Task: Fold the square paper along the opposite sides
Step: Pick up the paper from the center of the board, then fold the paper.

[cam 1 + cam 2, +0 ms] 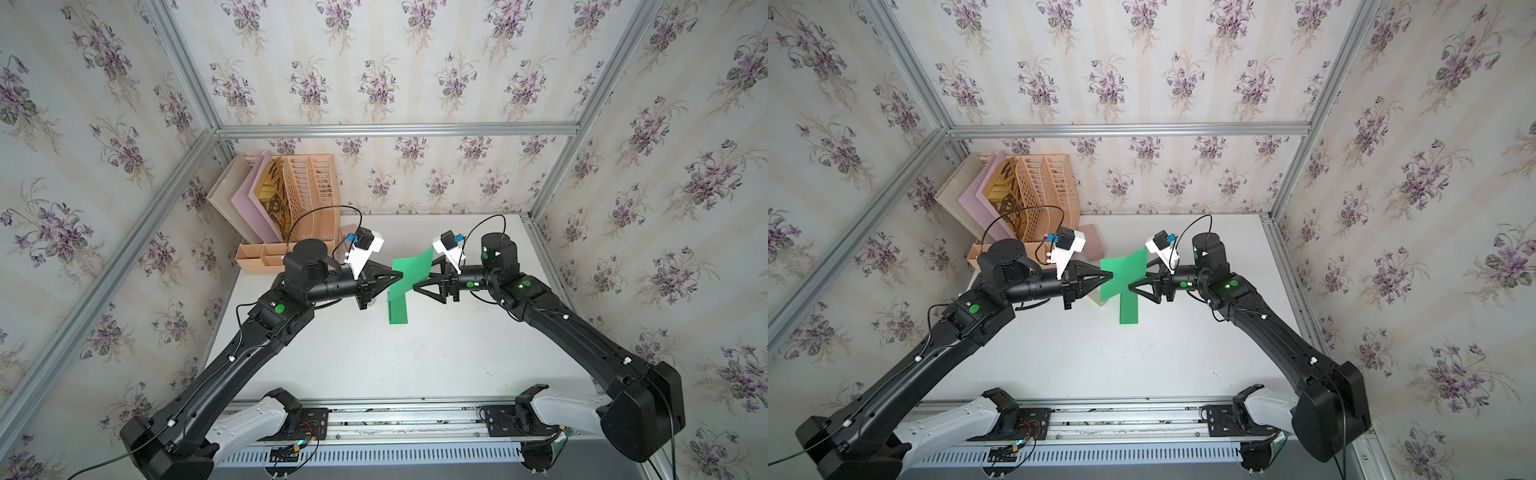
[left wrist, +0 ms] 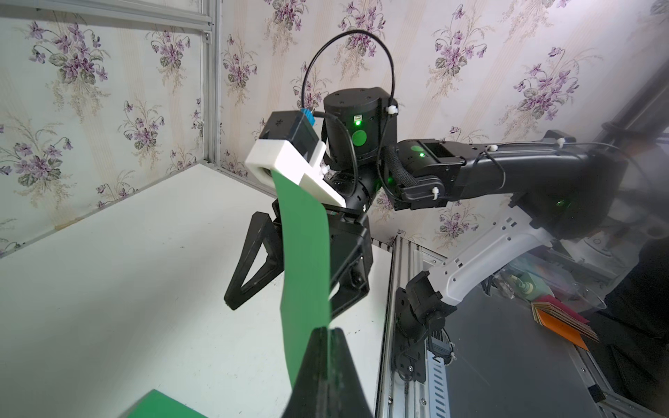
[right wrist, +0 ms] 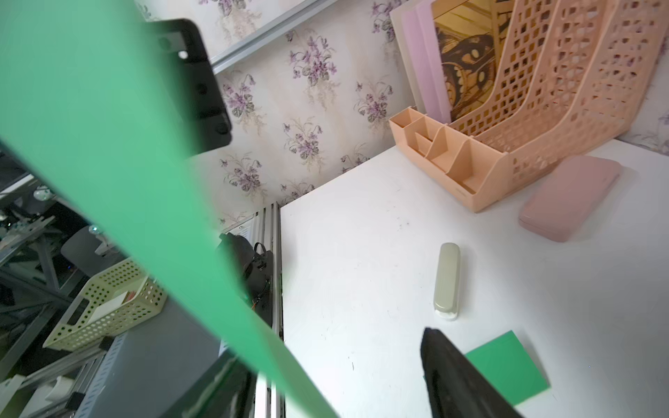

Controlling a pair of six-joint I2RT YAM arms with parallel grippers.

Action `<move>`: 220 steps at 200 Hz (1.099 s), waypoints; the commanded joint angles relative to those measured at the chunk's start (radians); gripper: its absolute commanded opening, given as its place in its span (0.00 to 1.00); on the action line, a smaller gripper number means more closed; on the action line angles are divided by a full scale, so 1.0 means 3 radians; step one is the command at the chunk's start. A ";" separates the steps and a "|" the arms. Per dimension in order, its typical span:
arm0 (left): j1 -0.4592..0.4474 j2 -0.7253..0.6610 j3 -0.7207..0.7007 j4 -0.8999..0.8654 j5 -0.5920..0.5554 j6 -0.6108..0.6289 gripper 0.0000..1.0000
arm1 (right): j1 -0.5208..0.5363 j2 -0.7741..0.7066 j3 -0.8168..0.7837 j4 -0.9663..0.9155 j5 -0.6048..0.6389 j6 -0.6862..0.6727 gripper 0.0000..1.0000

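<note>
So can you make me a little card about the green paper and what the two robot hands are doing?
paper: green paper, held up over the white table, hanging in a curve
fold: not pressed flat yet
left gripper: shut on the paper's edge
right gripper: open, jaws on either side of the paper, not pinching
back corner: peach file organizer, pink case beside it
</note>
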 commanded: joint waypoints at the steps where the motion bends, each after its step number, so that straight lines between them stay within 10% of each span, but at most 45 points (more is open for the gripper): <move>1: -0.0002 -0.0078 0.0046 -0.0050 0.0093 -0.0011 0.00 | -0.0104 -0.0009 0.0020 0.0301 0.0021 0.0201 0.73; 220: 0.0001 -0.0191 -0.0001 -0.0194 -0.0445 0.0127 0.00 | -0.0175 -0.0219 -0.0196 0.1440 -0.1141 0.0975 0.64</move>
